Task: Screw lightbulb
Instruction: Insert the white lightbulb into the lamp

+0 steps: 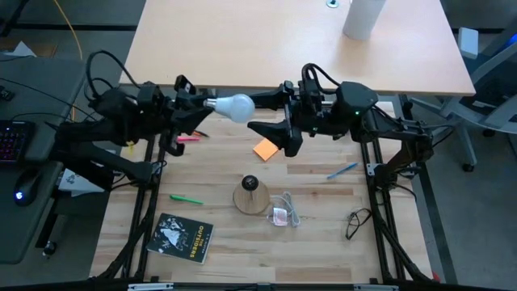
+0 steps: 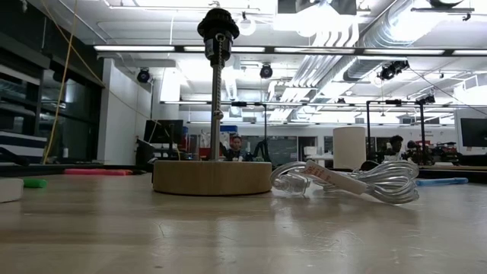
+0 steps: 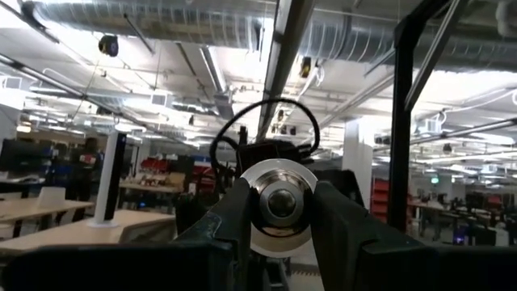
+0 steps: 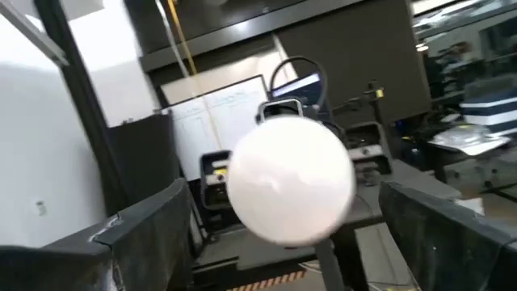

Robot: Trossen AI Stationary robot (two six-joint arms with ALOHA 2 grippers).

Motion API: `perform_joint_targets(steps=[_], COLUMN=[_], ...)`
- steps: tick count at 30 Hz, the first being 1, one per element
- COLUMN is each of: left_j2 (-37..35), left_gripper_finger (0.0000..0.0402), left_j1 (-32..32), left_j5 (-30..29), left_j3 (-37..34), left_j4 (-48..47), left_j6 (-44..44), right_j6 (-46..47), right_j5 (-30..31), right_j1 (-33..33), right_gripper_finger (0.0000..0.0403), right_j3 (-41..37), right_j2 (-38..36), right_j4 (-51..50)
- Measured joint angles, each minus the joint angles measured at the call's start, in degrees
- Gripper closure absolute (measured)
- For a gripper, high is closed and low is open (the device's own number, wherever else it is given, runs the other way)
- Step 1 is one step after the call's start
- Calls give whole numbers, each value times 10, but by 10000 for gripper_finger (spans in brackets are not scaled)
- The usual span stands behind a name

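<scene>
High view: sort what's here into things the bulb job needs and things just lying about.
Needed: lightbulb, held by the left tool; open right tool facing it; wooden lamp base with socket; its clear cord.

Lying about: orange note, green marker, blue pen, black booklet, glasses.

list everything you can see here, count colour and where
frosted white globe lightbulb: 1, held mid-air between both arms
round tan wooden lamp base with black socket: 1, table centre
clear cord: 1, right of base
orange square note: 1, centre
green marker: 1, left
pink marker: 1, left
blue pen: 1, right
black book: 1, front left
black glasses: 1, right
left gripper: jaws shut on bulb's base
right gripper: jaws open around globe
</scene>
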Motion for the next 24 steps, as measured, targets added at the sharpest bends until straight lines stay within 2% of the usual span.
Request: perform_joint_targets(steps=[8,24], left_j2=[33,46], left_gripper_finger=[317,317], left_j1=[0,0], left_j5=[5,11], left_j3=[0,0], left_j4=[49,56], left_j6=[0,-11], right_j6=[20,25], right_j5=[-3,-4], right_j1=[0,0], right_gripper_finger=[16,23], right_j3=[0,0], right_j2=[4,4], right_j4=[2,6])
